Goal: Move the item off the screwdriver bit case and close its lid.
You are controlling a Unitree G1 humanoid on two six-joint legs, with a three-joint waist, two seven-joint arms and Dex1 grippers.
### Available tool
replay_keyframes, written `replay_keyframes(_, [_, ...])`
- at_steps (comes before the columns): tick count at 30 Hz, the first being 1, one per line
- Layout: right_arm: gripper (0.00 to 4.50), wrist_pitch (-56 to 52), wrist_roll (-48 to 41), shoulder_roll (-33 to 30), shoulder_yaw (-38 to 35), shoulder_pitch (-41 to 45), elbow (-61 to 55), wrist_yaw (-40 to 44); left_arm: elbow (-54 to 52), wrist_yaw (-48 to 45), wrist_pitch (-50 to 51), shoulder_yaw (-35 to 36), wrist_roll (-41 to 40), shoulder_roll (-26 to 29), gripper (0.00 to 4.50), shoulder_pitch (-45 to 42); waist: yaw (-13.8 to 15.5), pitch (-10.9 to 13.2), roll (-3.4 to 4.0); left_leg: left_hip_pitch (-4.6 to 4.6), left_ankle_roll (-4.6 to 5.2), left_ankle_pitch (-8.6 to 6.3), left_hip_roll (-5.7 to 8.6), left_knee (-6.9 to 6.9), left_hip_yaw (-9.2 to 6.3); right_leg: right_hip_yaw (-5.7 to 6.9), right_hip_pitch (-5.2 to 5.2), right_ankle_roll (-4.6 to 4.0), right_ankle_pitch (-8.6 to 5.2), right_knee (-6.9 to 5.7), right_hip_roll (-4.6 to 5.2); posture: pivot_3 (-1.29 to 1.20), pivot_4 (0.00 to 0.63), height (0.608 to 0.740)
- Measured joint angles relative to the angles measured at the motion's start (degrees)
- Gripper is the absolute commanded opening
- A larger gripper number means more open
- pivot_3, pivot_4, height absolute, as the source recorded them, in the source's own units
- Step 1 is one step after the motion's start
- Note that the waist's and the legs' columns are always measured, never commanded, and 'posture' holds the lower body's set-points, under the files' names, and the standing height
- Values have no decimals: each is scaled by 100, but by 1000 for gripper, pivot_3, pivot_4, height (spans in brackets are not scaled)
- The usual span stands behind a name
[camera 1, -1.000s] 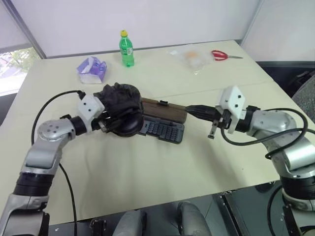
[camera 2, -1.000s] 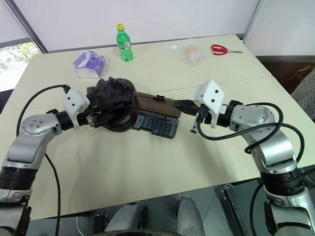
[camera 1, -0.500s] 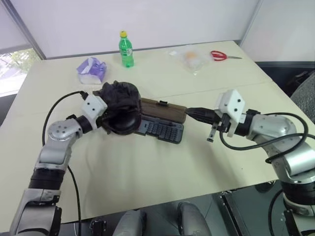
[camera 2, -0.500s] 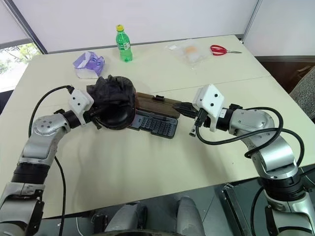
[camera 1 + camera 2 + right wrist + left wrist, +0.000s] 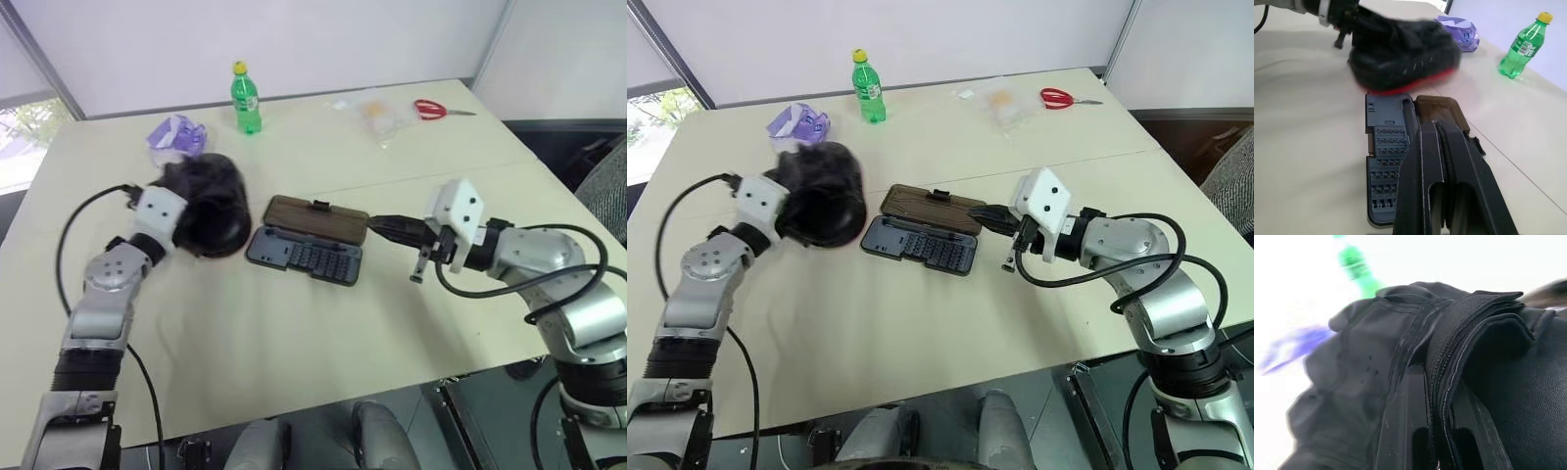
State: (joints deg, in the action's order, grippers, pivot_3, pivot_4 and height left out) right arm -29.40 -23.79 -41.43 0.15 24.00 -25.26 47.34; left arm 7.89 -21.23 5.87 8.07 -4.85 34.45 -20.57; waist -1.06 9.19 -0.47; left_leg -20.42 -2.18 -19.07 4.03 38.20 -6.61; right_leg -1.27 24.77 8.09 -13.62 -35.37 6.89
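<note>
My left pincer (image 5: 1437,431) is clamped on a strap of the black mitt (image 5: 208,204), which sits at the left of the screwdriver bit case (image 5: 306,255), off the tray and apart from it, with a strip of bare counter (image 5: 294,343) between them; from the right wrist camera I can see the mitt's red bottom edge just above the surface, though I cannot tell whether it rests on the counter or hangs slightly over it. The case lies open near the middle of the counter: the grey-blue tray with its rows of small bits is on the near side, and the smoky-brown lid (image 5: 317,217) is folded flat on the far side, its small dark latch tab at the far edge. My right pincer (image 5: 384,228) has its two black fingers pressed together with nothing between them, and it hovers just beside the right end of the lid, pointing toward it; I cannot tell whether the tips touch the plastic. Behind the mitt lies a purple tissue pack (image 5: 176,137), and a green bottle (image 5: 244,99) with a yellow cap stands upright past it. Farther right along the far side are a clear plastic bag (image 5: 377,113) and red-handled scissors (image 5: 433,110), well apart from the case.
</note>
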Motion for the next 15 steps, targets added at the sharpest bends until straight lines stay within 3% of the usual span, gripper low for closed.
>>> replay_keyframes(7, [0, 124, 24, 170, 252, 268, 218, 166, 126, 1404, -160, 756, 662, 107, 21, 573, 39, 1, -3, -10, 0, 0, 2, 0, -1, 0, 6, 1, 0, 5, 3, 0, 150, 740])
replay_keyframes(15, [0, 244, 98, 309, 441, 461, 524, 376, 81, 2031, 408, 1722, 684, 144, 21, 1157, 30, 2, -3, -10, -1, 0, 1, -2, -2, 1, 8, 0, 0, 3, 4, 0, 150, 740])
